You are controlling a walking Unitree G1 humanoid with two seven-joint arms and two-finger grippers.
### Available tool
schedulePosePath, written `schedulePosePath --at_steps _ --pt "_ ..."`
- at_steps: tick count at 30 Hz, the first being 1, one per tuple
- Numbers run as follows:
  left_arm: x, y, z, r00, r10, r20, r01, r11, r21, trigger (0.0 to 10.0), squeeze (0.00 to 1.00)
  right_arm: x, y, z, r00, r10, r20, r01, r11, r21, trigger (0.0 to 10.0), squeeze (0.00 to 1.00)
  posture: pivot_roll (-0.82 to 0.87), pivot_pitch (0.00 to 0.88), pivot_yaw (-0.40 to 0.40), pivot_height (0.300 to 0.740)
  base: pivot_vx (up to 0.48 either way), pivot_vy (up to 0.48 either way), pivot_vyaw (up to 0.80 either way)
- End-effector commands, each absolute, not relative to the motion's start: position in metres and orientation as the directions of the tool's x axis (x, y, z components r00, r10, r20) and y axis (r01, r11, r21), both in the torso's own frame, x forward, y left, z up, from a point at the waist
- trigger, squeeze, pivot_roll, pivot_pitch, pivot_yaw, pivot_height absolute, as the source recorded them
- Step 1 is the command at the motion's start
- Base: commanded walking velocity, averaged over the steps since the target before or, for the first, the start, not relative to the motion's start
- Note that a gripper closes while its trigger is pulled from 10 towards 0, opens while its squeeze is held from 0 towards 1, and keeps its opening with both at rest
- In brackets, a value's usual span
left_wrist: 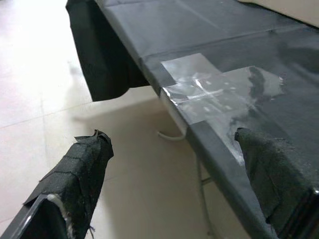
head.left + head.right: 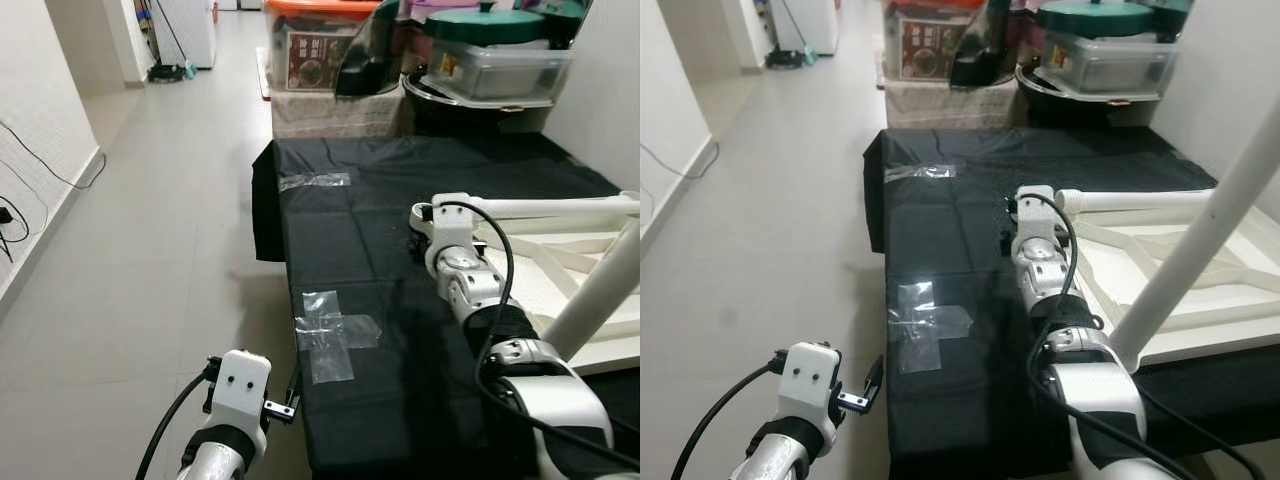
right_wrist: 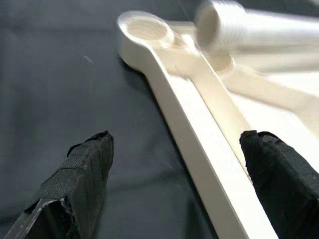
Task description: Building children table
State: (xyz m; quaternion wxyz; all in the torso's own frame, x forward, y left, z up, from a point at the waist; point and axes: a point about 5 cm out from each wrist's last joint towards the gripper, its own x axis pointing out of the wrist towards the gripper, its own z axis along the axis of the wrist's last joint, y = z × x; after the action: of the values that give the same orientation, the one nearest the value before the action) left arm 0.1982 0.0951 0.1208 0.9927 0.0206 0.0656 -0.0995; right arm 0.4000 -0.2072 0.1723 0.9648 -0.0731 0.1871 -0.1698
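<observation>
White tabletop (image 2: 590,300) with two legs (image 2: 560,207); right gripper (image 3: 174,169) fingers spread wide, empty; left gripper (image 1: 174,169) likewise.

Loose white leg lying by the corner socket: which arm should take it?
Right. The right gripper is open over the tabletop beside the leg; the left gripper hangs off the table edge.
</observation>
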Motion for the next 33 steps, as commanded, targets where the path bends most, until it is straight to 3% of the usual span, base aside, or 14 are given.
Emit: schedulePosePath --at_steps 1,11,20,21,22,23,33 --pt "0.194 0.094 0.120 0.968 -0.193 -0.159 0.199 0.980 0.024 10.0 0.00 0.400 -0.218 0.177 0.843 -0.411 -0.348 0.360 0.911 -0.204 10.0 0.00 0.08 0.110 -0.077 0.740 0.000 0.000 0.00" --pt "0.189 0.092 0.124 0.967 -0.192 -0.169 0.197 0.980 0.013 10.0 0.00 0.390 -0.236 0.158 0.754 -0.442 -0.486 0.434 0.891 -0.137 10.0 0.00 0.07 0.151 -0.084 0.740 0.000 0.000 0.00" --pt "0.187 0.091 0.127 0.967 -0.187 -0.174 0.192 0.981 0.010 10.0 0.00 0.386 -0.235 0.147 0.728 -0.411 -0.548 0.417 0.901 -0.120 10.0 0.00 0.07 0.167 -0.087 0.740 0.000 0.000 0.00" --pt "0.187 0.091 0.128 0.967 -0.185 -0.174 0.189 0.982 0.008 10.0 0.00 0.386 -0.234 0.146 0.730 -0.389 -0.562 0.402 0.909 -0.107 4.8 0.00 0.07 0.168 -0.088 0.740 0.000 0.000 0.00" --pt "0.187 0.091 0.128 0.967 -0.185 -0.174 0.189 0.982 0.008 10.0 0.00 0.386 -0.234 0.146 0.730 -0.389 -0.562 0.402 0.909 -0.107 4.8 0.00 0.07 0.168 -0.088 0.740 0.000 0.000 0.00" --pt "0.187 0.091 0.128 0.967 -0.184 -0.175 0.189 0.982 0.007 10.0 0.00 0.386 -0.234 0.146 0.730 -0.382 -0.566 0.394 0.913 -0.107 0.0 0.00 0.06 0.169 -0.089 0.740 0.000 0.000 0.00" --pt "0.189 0.091 0.128 0.968 -0.179 -0.176 0.183 0.983 0.009 10.0 0.00 0.390 -0.236 0.157 0.756 -0.373 -0.537 0.371 0.921 -0.116 0.0 0.00 0.06 0.171 -0.091 0.740 0.000 0.000 0.00"
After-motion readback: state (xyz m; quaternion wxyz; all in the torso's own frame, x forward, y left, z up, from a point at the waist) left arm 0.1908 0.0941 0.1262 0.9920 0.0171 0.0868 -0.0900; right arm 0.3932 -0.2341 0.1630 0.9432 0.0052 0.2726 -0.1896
